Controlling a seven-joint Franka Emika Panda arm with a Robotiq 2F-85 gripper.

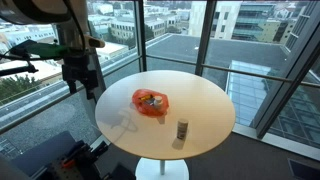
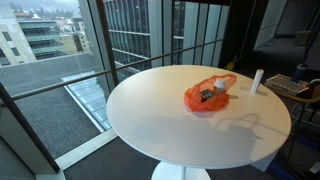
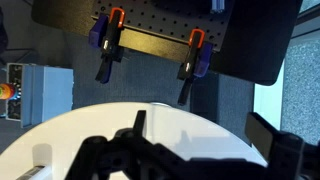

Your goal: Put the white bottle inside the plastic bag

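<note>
A small white bottle (image 1: 182, 129) stands upright near the rim of the round white table (image 1: 205, 95); it also shows in an exterior view (image 2: 257, 80). An orange plastic bag (image 1: 150, 101) lies at the table's middle with small items inside, and shows in both exterior views (image 2: 208, 94). My gripper (image 1: 86, 82) hangs off the table's edge, well away from both the bag and the bottle. In the wrist view the gripper (image 3: 210, 140) is open and empty over the table's rim (image 3: 110, 125). The bag is out of the wrist view; the bottle shows at its lower left.
Floor-to-ceiling windows with dark frames (image 1: 140, 35) surround the table. A black perforated board with two orange and blue clamps (image 3: 110, 40) lies beyond the table's edge. A grey box (image 3: 40, 90) lies to its left. A desk with a keyboard (image 2: 285, 85) stands behind the bottle.
</note>
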